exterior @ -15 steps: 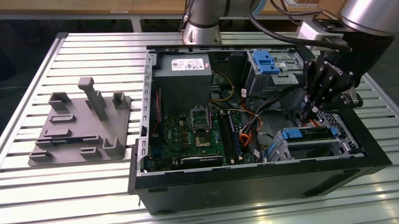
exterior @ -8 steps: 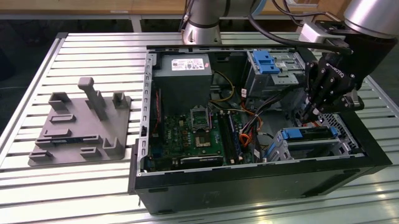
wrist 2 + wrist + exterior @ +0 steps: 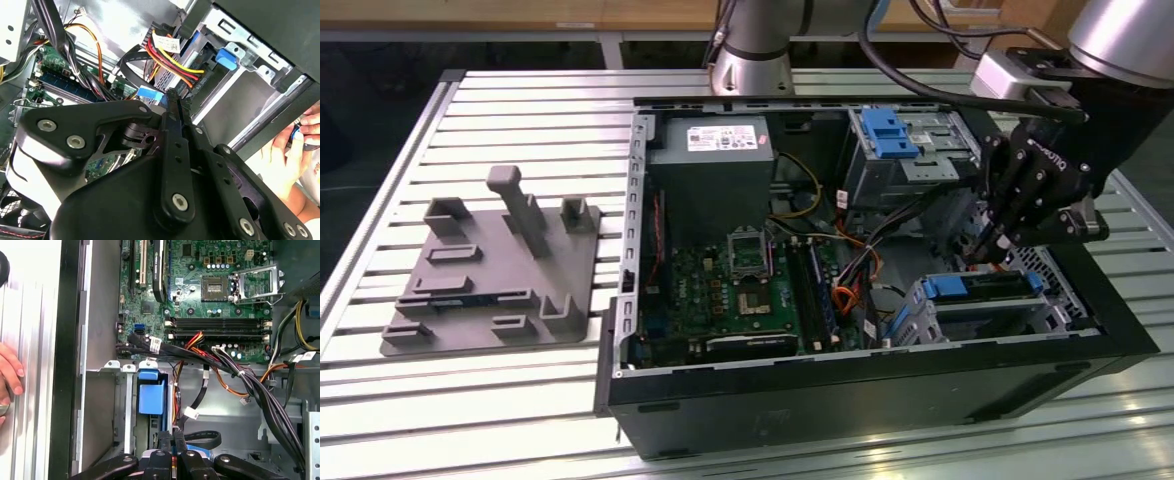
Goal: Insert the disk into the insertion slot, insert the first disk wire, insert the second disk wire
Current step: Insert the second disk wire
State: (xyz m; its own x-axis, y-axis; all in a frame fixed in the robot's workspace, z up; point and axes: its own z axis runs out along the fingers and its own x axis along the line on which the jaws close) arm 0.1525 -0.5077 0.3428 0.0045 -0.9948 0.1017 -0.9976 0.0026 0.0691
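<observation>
The disk (image 3: 983,287), silver in its blue carrier frame, lies in the insertion slot (image 3: 917,322), the low metal cage at the case's corner nearest the exterior view's right. My gripper (image 3: 991,255) hangs just above the disk's inner end with its fingers nearly closed. In the first wrist view the gripper (image 3: 172,432) stands beside the blue carrier (image 3: 151,397), with a black looping wire (image 3: 202,440) close by. In the second wrist view the gripper (image 3: 172,95) holds a small blue piece (image 3: 150,94) under a red, yellow and black wire bundle (image 3: 170,57). I see the blue connector end of the black looping wire between the fingers.
The open black case holds a motherboard (image 3: 747,290), a power supply (image 3: 707,165) and a taller bay with a blue latch (image 3: 897,135). Loose cables (image 3: 240,375) cross the case floor. A grey fixture plate (image 3: 494,270) lies on the slatted table. A person's hand (image 3: 9,371) rests outside the case wall.
</observation>
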